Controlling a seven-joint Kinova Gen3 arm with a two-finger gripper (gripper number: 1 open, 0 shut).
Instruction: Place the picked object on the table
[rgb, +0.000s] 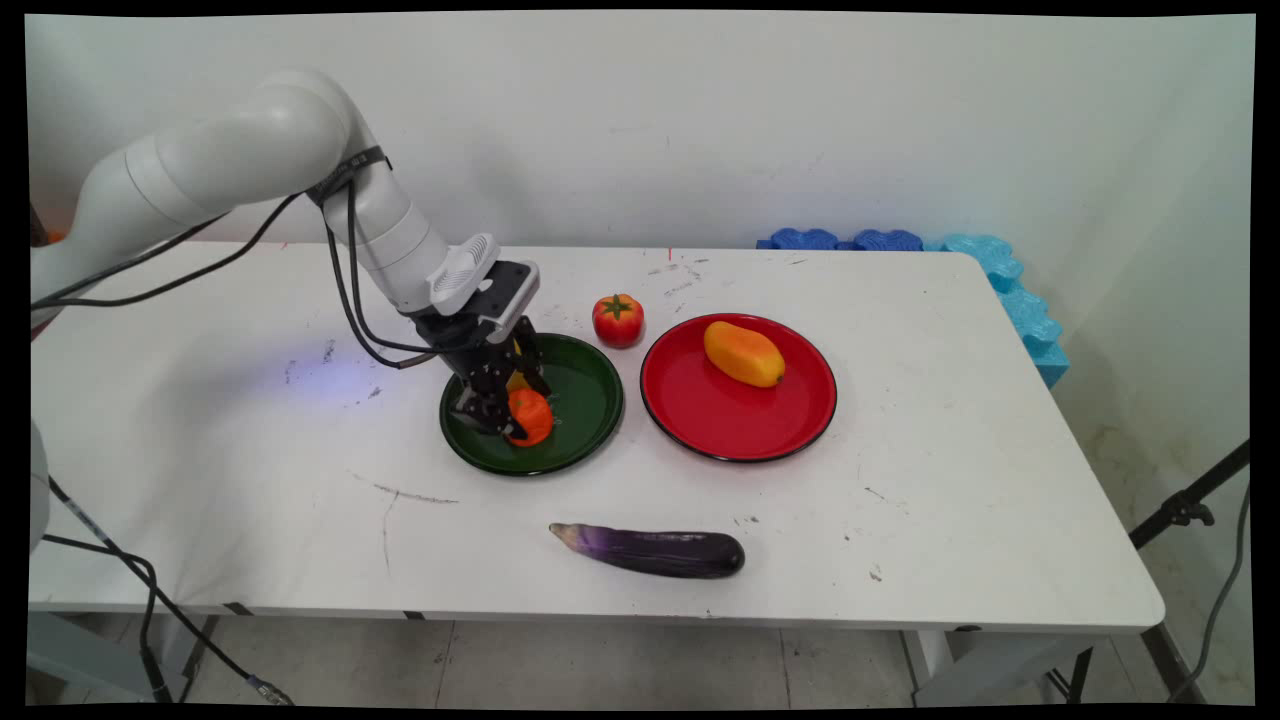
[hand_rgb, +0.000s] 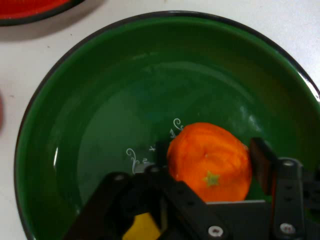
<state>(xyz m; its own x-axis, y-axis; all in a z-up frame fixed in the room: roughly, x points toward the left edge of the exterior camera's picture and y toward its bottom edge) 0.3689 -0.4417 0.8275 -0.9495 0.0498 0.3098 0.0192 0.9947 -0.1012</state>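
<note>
On the white table (rgb: 250, 480), my gripper (rgb: 515, 420) is down in the green plate (rgb: 590, 400), fingers (hand_rgb: 262, 162) clamped on the orange (hand_rgb: 210, 160). The red plate (rgb: 720, 420) to its right holds a mango (rgb: 743, 353); an eggplant (rgb: 655, 550) lies nearer, a tomato (rgb: 618, 319) farther.

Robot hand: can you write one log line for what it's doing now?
gripper: shut on orange | orange: in green plate | nearby: tomato, mango on red plate, eggplant

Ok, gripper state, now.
Gripper: fingers on both sides of the orange in the green plate; closed on it, as far as the hand view shows.
</note>
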